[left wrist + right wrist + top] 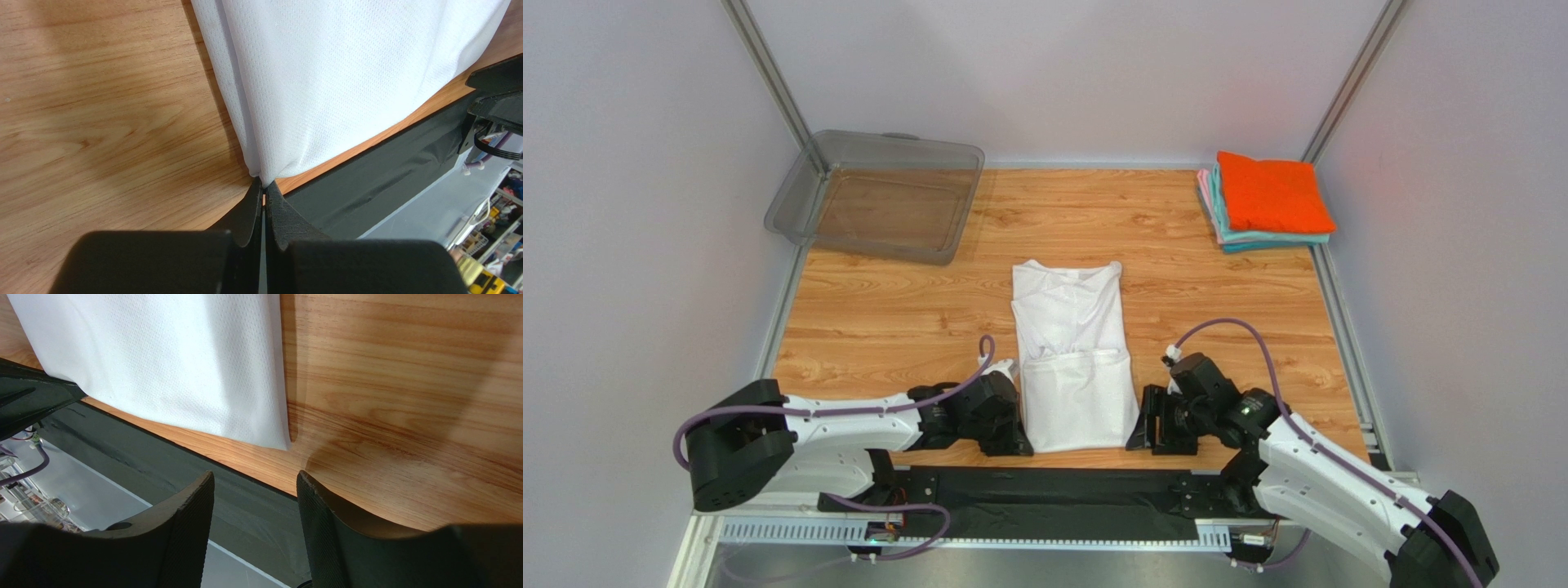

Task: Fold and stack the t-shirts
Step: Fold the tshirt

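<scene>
White t-shirt (1071,355), narrowed to a long strip, lies mid-surface (879,319), ready for the crosswise fold. Left pincer (264,185) pinches its near-left corner. The right pincer (255,484) stands spread just beside the near-right corner and, I judge, must close there before both lift the folded near edge toward the collar.

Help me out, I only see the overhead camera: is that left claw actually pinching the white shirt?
Observer: Yes. The left wrist camera shows the left gripper shut on the near corner of the white t-shirt.
Operator: And the right one?
Observer: The right gripper is open, its fingers spread wide.
Operator: Is it touching the cloth?
Observer: No. The shirt's other near corner lies just ahead of the gap, flat on the wooden table.
</scene>
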{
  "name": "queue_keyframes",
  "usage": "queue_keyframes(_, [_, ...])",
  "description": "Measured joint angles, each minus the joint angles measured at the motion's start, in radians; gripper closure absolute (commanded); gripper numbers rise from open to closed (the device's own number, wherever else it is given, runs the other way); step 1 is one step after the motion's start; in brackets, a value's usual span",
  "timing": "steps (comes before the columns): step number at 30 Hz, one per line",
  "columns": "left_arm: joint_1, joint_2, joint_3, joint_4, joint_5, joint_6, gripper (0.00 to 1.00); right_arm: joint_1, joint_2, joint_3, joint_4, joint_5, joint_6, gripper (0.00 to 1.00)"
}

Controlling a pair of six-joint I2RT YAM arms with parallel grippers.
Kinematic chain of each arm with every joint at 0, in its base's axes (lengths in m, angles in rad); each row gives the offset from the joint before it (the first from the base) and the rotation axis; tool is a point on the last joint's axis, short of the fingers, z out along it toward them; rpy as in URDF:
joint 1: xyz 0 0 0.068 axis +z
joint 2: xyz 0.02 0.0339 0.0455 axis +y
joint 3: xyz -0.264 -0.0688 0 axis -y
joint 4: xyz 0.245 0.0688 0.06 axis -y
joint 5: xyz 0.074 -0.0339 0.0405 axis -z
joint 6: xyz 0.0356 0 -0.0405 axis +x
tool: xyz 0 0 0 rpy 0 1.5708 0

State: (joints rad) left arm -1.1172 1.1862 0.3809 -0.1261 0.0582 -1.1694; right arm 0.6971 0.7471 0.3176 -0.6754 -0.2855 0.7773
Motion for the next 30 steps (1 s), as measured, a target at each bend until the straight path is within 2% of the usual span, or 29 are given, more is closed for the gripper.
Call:
queue_keyframes(11, [0.000, -0.016, 0.000, -0.020, -0.018, 0.005, 1.00, 0.000, 0.080, -0.012, 0.068, -0.005, -0.004, 0.62])
queue_keyframes(14, [0.000, -0.016, 0.000, -0.020, -0.019, 0.005, 1.00, 0.000, 0.115, -0.012, 0.103, -0.009, -0.012, 0.77])
queue_keyframes(15, [0.000, -0.016, 0.000, -0.020, -0.019, 0.005, 1.00, 0.000, 0.130, -0.011, 0.114, -0.013, -0.016, 0.85])
queue_keyframes(18, [0.000, -0.018, 0.000, -0.022, -0.020, 0.005, 1.00, 0.000, 0.155, -0.011, 0.128, -0.011, -0.028, 0.99])
queue_keyframes(19, [0.000, -0.019, 0.000, -0.025, -0.023, 0.005, 1.00, 0.000, 0.156, -0.011, 0.128, -0.011, -0.033, 1.00])
queue_keyframes(23, [0.000, -0.040, 0.000, -0.045, -0.034, 0.008, 1.00, 0.000, 0.144, -0.011, 0.122, 0.000, -0.047, 1.00])
queue_keyframes(30, [0.000, -0.066, 0.000, -0.066, -0.041, 0.016, 1.00, 0.000, 0.097, -0.003, 0.086, 0.043, -0.044, 0.84])
